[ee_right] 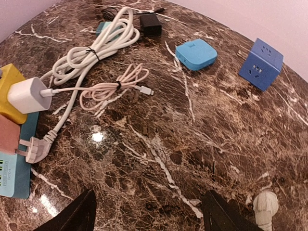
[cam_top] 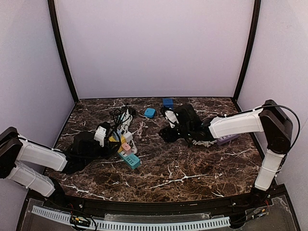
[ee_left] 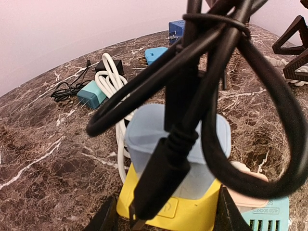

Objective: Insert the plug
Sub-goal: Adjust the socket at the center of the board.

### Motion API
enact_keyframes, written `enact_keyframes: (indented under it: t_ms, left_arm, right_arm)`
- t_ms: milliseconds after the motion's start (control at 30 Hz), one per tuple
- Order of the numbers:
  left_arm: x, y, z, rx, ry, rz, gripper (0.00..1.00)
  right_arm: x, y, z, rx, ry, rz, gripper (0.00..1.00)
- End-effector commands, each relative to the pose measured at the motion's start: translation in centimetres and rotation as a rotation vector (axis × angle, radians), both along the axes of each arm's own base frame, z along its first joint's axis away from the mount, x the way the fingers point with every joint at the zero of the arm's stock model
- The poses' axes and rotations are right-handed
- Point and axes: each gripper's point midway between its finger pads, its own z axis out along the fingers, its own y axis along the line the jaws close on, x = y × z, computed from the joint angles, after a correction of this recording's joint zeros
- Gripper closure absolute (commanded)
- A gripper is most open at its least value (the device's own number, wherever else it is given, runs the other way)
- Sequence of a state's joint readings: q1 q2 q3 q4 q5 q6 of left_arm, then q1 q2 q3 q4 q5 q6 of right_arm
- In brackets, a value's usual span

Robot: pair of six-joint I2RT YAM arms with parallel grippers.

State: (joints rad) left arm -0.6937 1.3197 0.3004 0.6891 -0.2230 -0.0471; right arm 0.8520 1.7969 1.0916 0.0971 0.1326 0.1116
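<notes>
Clutter of cords and adapters lies between the two arms in the top view. The left claw (cam_top: 107,142) hangs low over this pile, and a teal power strip (cam_top: 130,160) lies just beside it on the right arm's side. The right claw (cam_top: 164,134) is well apart from the pile over bare marble table (cam_top: 192,173), with a blue cube socket (cam_top: 167,102) beyond it.

From the left wrist, the black plug (ee_left: 161,183) hangs tilted between the left claw's (ee_left: 164,215) fingers (ee_left: 103,219). Its black cable (ee_left: 250,96) loops up close to the lens. Just beyond the plug is a pale blue adapter (ee_left: 144,139) seated on a yellow socket block (ee_left: 192,211). Neither finger visibly touches the plug, so I cannot tell whether the claw is gripping it.

From the right wrist, the right claw (ee_right: 149,211) stands wide with only marble between its fingers (ee_right: 77,211). A bundled white cable (ee_right: 96,53) and a white three-pin plug (ee_right: 36,147) lie ahead to its left. A light blue charger (ee_right: 196,54) lies farther ahead.
</notes>
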Motion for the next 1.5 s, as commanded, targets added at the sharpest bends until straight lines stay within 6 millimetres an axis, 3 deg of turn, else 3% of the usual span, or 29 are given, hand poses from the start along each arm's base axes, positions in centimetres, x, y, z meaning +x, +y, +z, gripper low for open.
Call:
enact_keyframes:
  t_ms: [0,133,200,333,533,667,733,800,833,933,1033,1167,1467]
  left_arm:
    - [-3.8,0.9,-5.8,0.075,0.191,-0.068,0.79]
    - [-4.0,0.7,-5.7,0.073,0.19,-0.083,0.42]
    - [-4.1,0.5,-5.3,0.074,0.187,-0.099,0.31]
    - [-4.6,-0.1,-4.2,0.074,0.181,-0.153,0.19]
    - [-6.1,-0.3,-2.1,0.025,0.184,-0.208,0.16]
    - [-7.2,0.4,-1.1,-0.042,0.156,-0.215,0.16]
    - [-6.6,0.9,0.3,-0.087,0.122,-0.2,0.16]
    - [-5.2,2.3,1.4,-0.123,0.098,-0.111,0.16]
    - [-4.1,4.2,1.4,-0.119,0.092,-0.012,0.16]
    - [-2.8,7.5,2.5,-0.178,0.082,0.147,0.16]
    - [-2.4,10.7,2.2,-0.224,0.084,0.274,0.17]
    - [-2.0,12.9,3.6,-0.259,0.024,0.341,0.17]
    - [-1.9,14.5,5.7,-0.301,-0.056,0.38,0.18]
  right_arm:
    - [0.6,-2.3,1.0,-0.028,-0.002,-0.114,0.21]
    - [0.1,-2.8,1.3,-0.017,0.014,-0.126,0.11]
    - [-0.2,-3.0,1.1,-0.023,0.033,-0.125,0.08]
    - [-0.8,-2.7,1.7,-0.005,0.051,-0.098,0.05]
    - [-2.5,0.2,2.4,0.061,0.058,0.031,0.03]
    - [-4.9,4.5,2.3,0.086,0.016,0.172,0.03]
    - [-6.7,7.1,1.3,0.089,0.015,0.235,0.03]
    - [-8.2,9.5,0.6,0.08,0.025,0.274,0.03]
    - [-9.0,10.4,-0.6,0.061,0.042,0.292,0.03]
    - [-11.2,12.5,-2.0,0.053,0.059,0.327,0.03]
    - [-12.0,13.7,-3.5,0.042,0.088,0.319,0.04]
    - [-12.1,14.8,-5.7,-0.031,0.099,0.309,0.05]
    - [-11.0,13.9,-9.1,-0.172,0.108,0.252,0.16]
